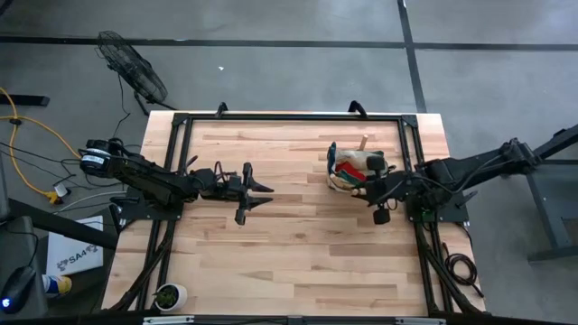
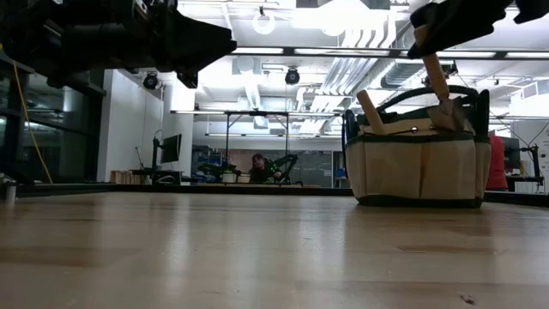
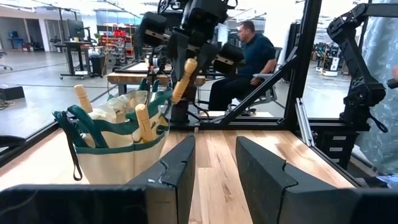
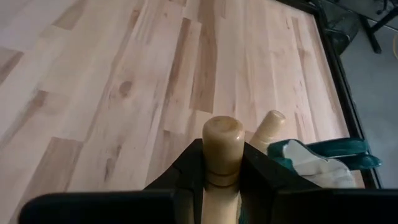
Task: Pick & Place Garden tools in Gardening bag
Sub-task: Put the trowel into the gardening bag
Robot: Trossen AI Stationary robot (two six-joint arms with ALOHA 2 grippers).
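Your right gripper [image 4: 222, 163] is clamped on a wooden tool handle [image 4: 222, 149] directly above the gardening bag [image 2: 418, 165].

The bag sits on the right part of the table [image 1: 298, 235], close to the right-hand frame rail, with other wooden handles [image 3: 143, 122] poking out of its top. The gripped handle tilts over the bag's opening; its metal end is partly visible. Your left gripper [image 3: 214, 163] hovers mid-table with fingers apart, holding nothing, facing the bag.
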